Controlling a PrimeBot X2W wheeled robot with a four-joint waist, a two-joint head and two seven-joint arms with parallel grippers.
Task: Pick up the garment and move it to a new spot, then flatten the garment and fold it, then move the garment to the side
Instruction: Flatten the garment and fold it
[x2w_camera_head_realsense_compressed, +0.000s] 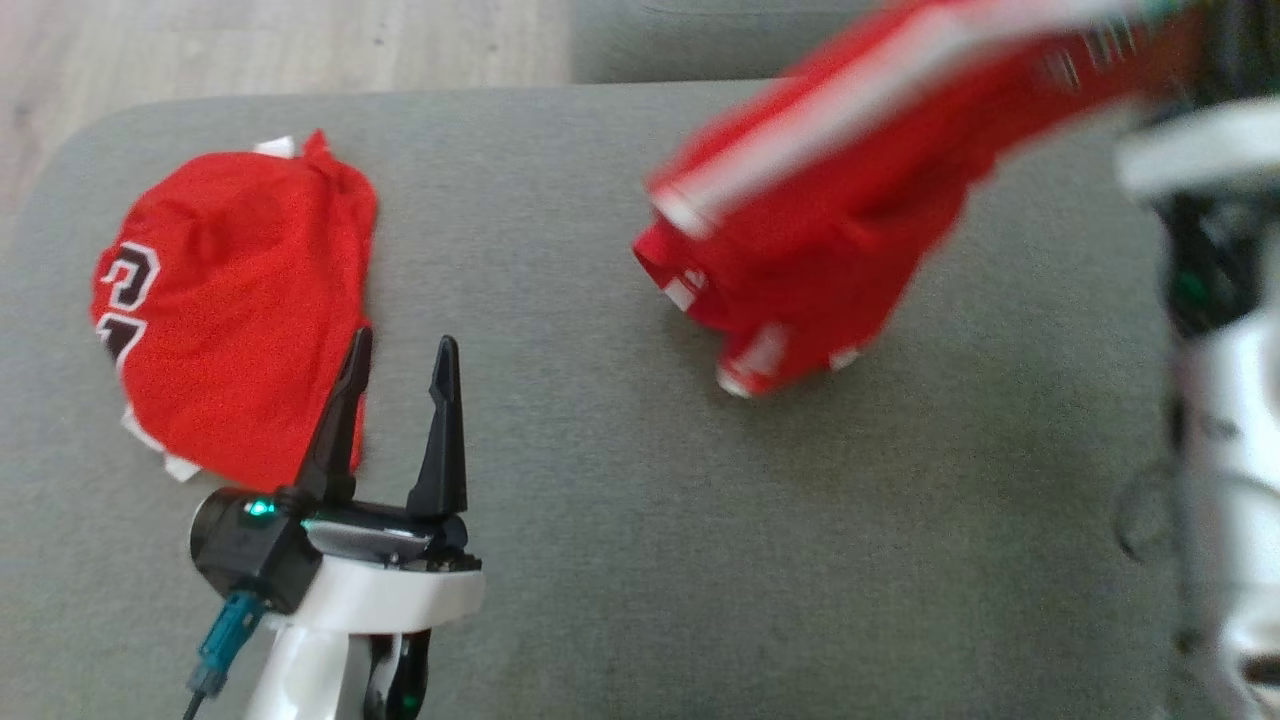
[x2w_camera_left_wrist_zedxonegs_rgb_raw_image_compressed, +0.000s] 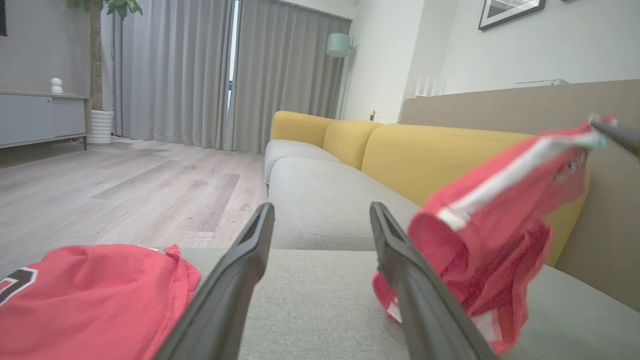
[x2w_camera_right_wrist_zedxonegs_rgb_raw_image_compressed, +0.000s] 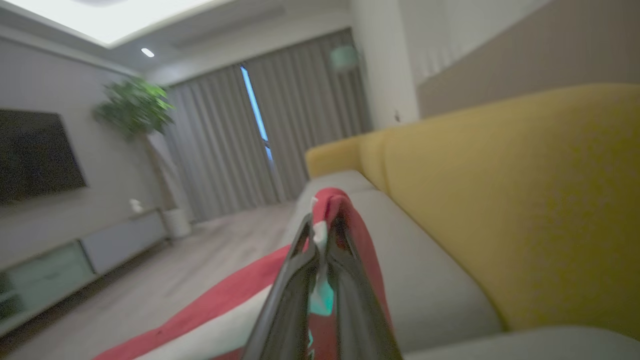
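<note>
2 red clothes, 1 grey seat (x2w_camera_head_realsense_compressed: 600, 500): shirt (x2w_camera_head_realsense_compressed: 230, 310) flat at seat's left end, shorts (x2w_camera_head_realsense_compressed: 820, 230) dangling over seat's right side, pinched tight in R gripper (x2w_camera_right_wrist_zedxonegs_rgb_raw_image_compressed: 320, 235). L gripper (x2w_camera_head_realsense_compressed: 405, 342) wide, empty, over seat just beside shirt.

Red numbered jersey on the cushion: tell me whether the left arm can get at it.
Probably yes: the open left end effector sits right at the edge of the jersey, with nothing between them.

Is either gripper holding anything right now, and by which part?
The right gripper, jaws shut, holds the red white-striped garment by one pinched edge; the left gripper holds nothing, jaws open.
</note>
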